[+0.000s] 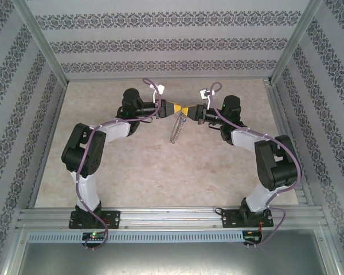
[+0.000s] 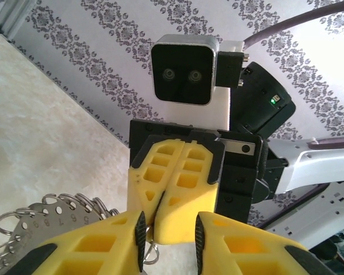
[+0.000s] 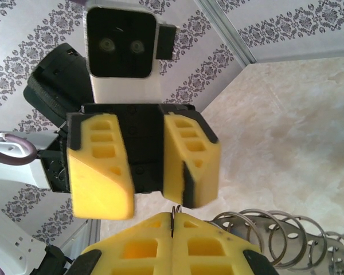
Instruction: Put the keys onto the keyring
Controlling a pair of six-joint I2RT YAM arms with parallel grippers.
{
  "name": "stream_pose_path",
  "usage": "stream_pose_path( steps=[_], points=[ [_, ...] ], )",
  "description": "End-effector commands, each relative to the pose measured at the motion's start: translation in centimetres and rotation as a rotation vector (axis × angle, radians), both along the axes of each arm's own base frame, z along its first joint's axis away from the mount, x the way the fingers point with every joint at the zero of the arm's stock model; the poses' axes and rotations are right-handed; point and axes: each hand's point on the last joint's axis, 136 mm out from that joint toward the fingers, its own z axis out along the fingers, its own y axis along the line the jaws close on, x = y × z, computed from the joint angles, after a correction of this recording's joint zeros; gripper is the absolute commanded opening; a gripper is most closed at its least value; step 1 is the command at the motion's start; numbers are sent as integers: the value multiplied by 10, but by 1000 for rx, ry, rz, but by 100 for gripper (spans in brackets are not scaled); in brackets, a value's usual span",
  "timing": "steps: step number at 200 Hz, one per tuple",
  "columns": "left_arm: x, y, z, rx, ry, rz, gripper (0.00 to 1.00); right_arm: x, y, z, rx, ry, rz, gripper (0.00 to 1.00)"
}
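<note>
Right hand [image 3: 172, 220] pinches keyring [image 1: 176, 130]; left hand [image 2: 169, 238] (half-parted) straddles its fingertips.

Left arm [image 1: 87, 192] and right arm [image 1: 258, 197]: black joints, white links, purple cables [image 2: 292, 20]. Fingers [image 2: 192, 200]: yellow, pocketed, with black pads [image 2: 140, 232].

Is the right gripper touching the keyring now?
Touching. In the right wrist view the right gripper is shut, and a thin wire loop of the keyring sticks out from between its fingers.

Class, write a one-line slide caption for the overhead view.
Left hand and right hand meet tip to tip above the table, keyring dangling beneath.
</note>
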Motion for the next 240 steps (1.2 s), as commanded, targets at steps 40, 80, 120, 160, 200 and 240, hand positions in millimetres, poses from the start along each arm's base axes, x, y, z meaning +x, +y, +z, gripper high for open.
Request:
stream_pose_path(
  steps=[40, 80, 120, 160, 200, 240],
  points=[
    [-4, -5, -1, 12, -21, 5, 34, 3, -2, 19, 14, -100, 1, 0],
    [-10, -8, 1, 0, -26, -26, 23, 5, -2, 18, 13, -97, -4, 0],
    [-12, -10, 2, -8, -32, -39, 12, 6, -2, 17, 13, -94, -5, 0],
    [-11, -10, 5, -19, -40, -29, 0, 6, -3, 17, 15, -91, -5, 0],
    [-12, -9, 9, -35, -54, -26, 0, 4, -27, 27, 46, -93, -88, 40],
    [-12, -9, 13, -47, -60, -31, 0, -5, -49, 14, 22, -77, -200, 48]
  ],
)
